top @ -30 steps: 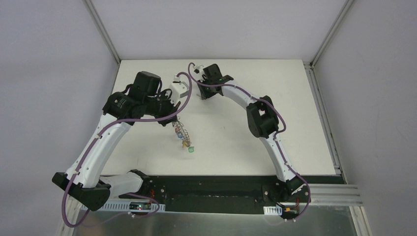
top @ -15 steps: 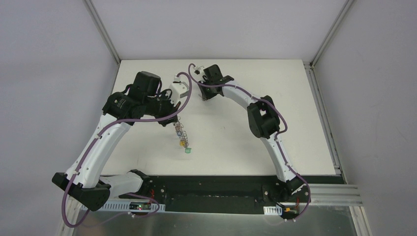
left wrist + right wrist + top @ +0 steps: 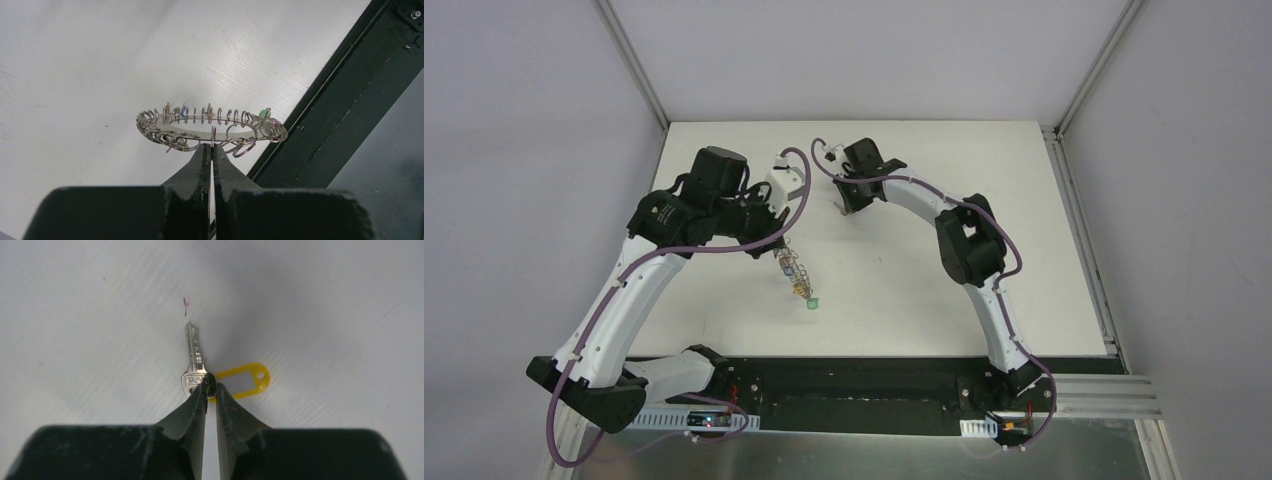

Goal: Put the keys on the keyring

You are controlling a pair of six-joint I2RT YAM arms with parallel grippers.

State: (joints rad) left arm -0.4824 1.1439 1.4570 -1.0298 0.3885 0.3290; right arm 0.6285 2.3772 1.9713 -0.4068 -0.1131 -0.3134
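My left gripper [image 3: 211, 146] is shut on a wire loop of the keyring [image 3: 210, 131], a flat grey ring fringed with silver loops and tiny keys, held edge-on above the table. In the top view the keyring [image 3: 798, 278] hangs below the left gripper [image 3: 779, 250], with a green key head [image 3: 812, 302] lowest. My right gripper [image 3: 210, 388] is shut on the head of a silver key [image 3: 193, 356] with a yellow plastic tag [image 3: 246, 380] beside it, just over the white table. In the top view the right gripper [image 3: 852, 208] is at the back middle.
The white table [image 3: 904, 260] is walled by grey panels, with metal rails at the back corners. A black rail [image 3: 844, 375] runs along the near edge and shows as a dark strip [image 3: 345, 95] in the left wrist view. A small red mark [image 3: 185, 304] lies beyond the key.
My right gripper has shifted a little to the right and nearer. My left arm has shifted slightly and the hanging keyring has swayed a little.
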